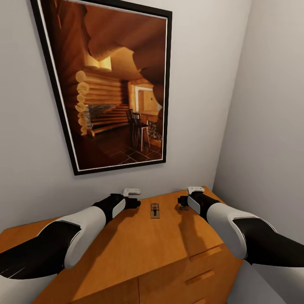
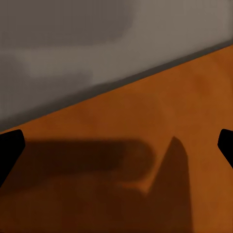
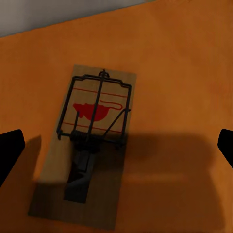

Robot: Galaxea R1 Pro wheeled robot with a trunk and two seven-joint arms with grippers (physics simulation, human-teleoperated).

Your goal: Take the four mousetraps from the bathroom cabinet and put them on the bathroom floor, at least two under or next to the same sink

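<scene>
Two mousetraps lie on the orange-brown cabinet (image 1: 126,249) top. One mousetrap (image 1: 155,210) sits between my two hands. A second mousetrap (image 1: 184,207) lies just under my right gripper (image 1: 181,201). In the right wrist view a mousetrap (image 3: 92,145) with a red mouse print and a black wire bar lies flat below the right gripper (image 3: 116,148), whose dark fingertips (image 3: 9,150) stand wide apart, open and empty. My left gripper (image 1: 136,203) hovers over bare cabinet wood (image 2: 145,145) near the wall, open and empty.
A large black-framed picture (image 1: 114,84) of a log cabin hangs on the grey wall behind the cabinet. A second wall (image 1: 270,126) closes the corner on the right. Drawer fronts with bar handles (image 1: 199,277) face me.
</scene>
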